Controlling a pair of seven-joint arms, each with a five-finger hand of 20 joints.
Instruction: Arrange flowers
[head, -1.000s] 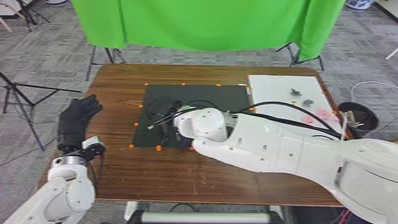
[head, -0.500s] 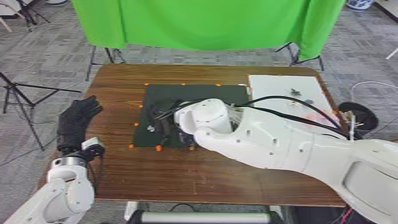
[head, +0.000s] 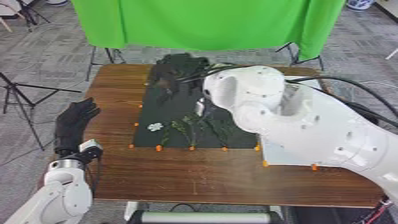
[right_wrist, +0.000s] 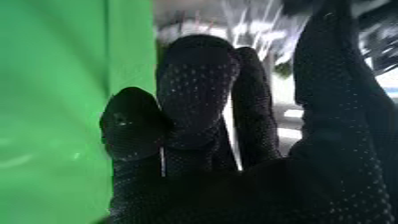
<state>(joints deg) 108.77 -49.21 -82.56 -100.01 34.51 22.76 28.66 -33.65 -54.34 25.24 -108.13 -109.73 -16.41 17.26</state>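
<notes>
From the left in the head view, we see the left hand (head: 75, 120) over the table's (head: 133, 175) left edge, its fingers loosely extended and pointing forward, away from the robot. Next, on the dark mat (head: 164, 112), we find a small white flower (head: 155, 127) near the mat's left edge, then green sprigs (head: 188, 125) lying just to its right, some close to the right arm (head: 311, 120). A pale, shiny thing (head: 201, 106) lies farther forward, beside that arm; we can't make out what it is. Orange markers (head: 159, 148) line the mat's near edge. The right hand (head: 180, 67) is over the mat's far end, spread fairly wide, and in the right wrist view we see this hand (right_wrist: 240, 195) with slightly bent fingers and the thumb standing apart, pinching nothing. Farther right, a white sheet (head: 289, 156) lies partly under the arm's outline. At the table's right side, what looks like a dark container (head: 366, 114) is mostly hidden behind the arm, so we can't tell its contents.
</notes>
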